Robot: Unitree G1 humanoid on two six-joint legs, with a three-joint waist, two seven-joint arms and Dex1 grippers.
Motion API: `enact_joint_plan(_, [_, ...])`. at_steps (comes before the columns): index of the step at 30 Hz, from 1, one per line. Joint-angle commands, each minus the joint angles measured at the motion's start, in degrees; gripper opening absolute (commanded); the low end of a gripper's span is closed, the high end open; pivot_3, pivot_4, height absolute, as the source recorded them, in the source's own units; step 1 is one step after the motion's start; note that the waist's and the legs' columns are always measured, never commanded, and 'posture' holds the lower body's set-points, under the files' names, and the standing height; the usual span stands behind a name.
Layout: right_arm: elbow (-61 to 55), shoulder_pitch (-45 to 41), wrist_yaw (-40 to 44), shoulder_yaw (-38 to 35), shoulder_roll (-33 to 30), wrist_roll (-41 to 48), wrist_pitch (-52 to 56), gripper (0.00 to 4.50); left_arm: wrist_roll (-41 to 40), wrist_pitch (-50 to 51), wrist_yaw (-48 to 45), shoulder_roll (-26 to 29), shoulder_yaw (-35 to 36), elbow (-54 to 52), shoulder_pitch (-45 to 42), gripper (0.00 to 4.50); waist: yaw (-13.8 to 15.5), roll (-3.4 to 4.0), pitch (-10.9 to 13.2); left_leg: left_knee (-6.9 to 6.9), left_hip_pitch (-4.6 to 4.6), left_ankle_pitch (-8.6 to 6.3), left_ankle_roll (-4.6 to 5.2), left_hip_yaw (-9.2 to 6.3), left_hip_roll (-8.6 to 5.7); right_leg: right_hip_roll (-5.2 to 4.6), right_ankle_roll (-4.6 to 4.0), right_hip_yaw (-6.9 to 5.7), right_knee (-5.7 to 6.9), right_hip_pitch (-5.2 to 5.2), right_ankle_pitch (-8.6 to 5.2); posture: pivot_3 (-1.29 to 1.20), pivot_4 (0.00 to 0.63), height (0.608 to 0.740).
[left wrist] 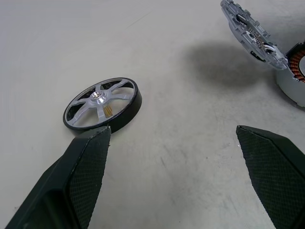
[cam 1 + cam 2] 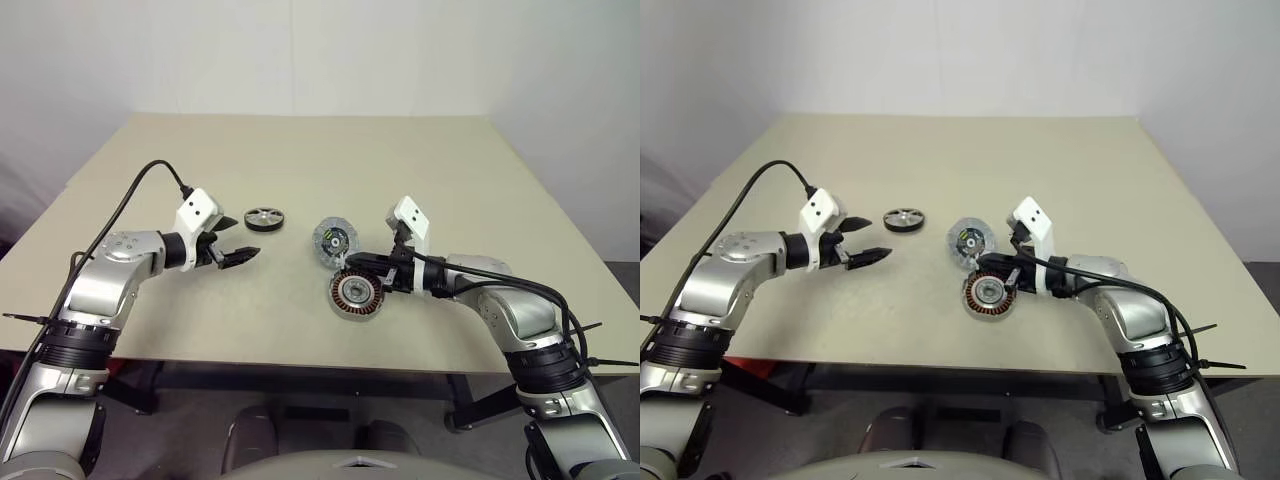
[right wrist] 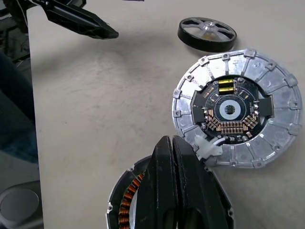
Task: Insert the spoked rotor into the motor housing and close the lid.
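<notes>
The spoked rotor (image 2: 264, 218), a black-rimmed disc with a silver spoked face, lies flat on the table just beyond my left gripper (image 2: 238, 257). That gripper is open and empty, and one fingertip (image 1: 101, 135) reaches close to the rotor (image 1: 102, 102). The motor housing (image 2: 357, 294) sits face up, its copper windings showing. Its lid (image 2: 334, 240) stands swung open, tilted on the housing's far edge, with the green-and-black centre (image 3: 231, 109) in sight. My right gripper (image 3: 171, 141) is shut with nothing in it, hovering over the housing (image 3: 125, 202) with its tip by the joint to the lid.
The beige table (image 2: 300, 160) stretches wide behind the parts, with its front edge close below both arms. A black cable (image 2: 140, 185) loops over my left arm. Beyond the far edge is a white wall.
</notes>
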Motion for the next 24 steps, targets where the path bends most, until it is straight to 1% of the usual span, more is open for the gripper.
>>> enact_joint_plan(1, [1.2, 0.1, 0.5, -1.0, -0.5, -0.3, -2.7, 0.02, -2.0, 1.6, 2.2, -0.7, 3.8, -1.2, -0.8, 4.50, 0.0, 0.00, 0.0, 0.01, 0.00, 0.00, 0.00, 0.00, 0.00, 0.00, 0.00, 0.00, 0.00, 0.00, 0.00, 0.00, 0.000, 0.740])
enact_joint_plan(7, [5.0, 1.0, 1.7, -1.1, -0.4, -1.2, -6.7, 0.02, -6.1, 10.1, 12.5, -5.4, 12.6, 5.0, -3.7, 4.50, -0.1, 0.00, 0.0, 0.06, 0.03, 0.01, -0.01, 0.00, 0.01, 0.01, 0.01, 0.00, 0.08, -0.01, 0.00, 0.00, 0.000, 0.740])
enact_joint_plan(11, [5.4, 1.5, 2.0, -1.3, -0.5, -1.4, -7.8, 0.02, -6.5, 14.9, 16.3, -7.0, 13.4, 6.3, -4.0, 4.50, -0.1, 0.00, 0.0, 0.07, 0.02, 0.01, -0.01, 0.00, -0.02, -0.01, 0.00, 0.01, 0.06, 0.01, 0.00, 0.00, 0.000, 0.740])
enact_joint_plan(14, [5.4, 1.7, 2.1, -1.4, -0.6, -1.4, -8.2, 0.02, -8.5, 19.4, 18.5, -9.0, 14.6, 7.4, -4.9, 4.50, 0.0, -0.01, 0.0, 0.07, -0.02, 0.00, -0.01, -0.01, -0.01, -0.01, 0.00, -0.01, 0.03, 0.01, 0.00, 0.00, 0.000, 0.740])
enact_joint_plan(19, [4.6, 2.1, 1.8, -1.5, -0.7, -1.1, -8.0, 0.02, -13.2, 27.1, 21.8, -14.1, 17.6, 9.1, -6.8, 4.50, 0.1, -0.02, 0.0, 0.07, -0.05, 0.00, 0.00, -0.02, -0.03, -0.03, 0.00, -0.02, 0.00, 0.01, 0.00, 0.00, 0.000, 0.740])
enact_joint_plan(24, [3.8, 2.4, 1.3, -1.7, -0.8, -0.9, -7.4, 0.02, -16.9, 29.5, 25.3, -19.3, 22.3, 13.4, -8.8, 4.50, 0.1, -0.04, 0.0, 0.08, -0.04, 0.01, 0.00, -0.02, -0.03, -0.02, 0.00, -0.03, -0.01, 0.03, 0.00, 0.00, 0.000, 0.740])
